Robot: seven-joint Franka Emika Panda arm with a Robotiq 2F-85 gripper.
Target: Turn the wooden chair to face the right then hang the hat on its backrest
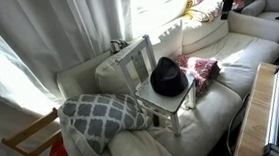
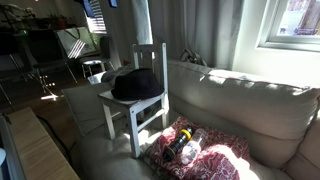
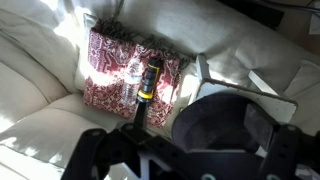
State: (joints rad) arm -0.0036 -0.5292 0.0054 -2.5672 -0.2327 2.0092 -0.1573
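Sunlit room | cream sofa [image 1: 248,49] | wooden chair [image 1: 134,64] on cushions | hat [image 1: 169,78] on seat

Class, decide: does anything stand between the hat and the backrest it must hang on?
Nothing visible does. The hat lies on the seat of the wooden chair, directly before the backrest, whose top rail is bare.

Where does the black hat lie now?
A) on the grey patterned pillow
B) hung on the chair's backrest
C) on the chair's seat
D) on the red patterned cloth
C: in both exterior views the hat rests flat on the seat of the wooden chair, and the backrest is bare.
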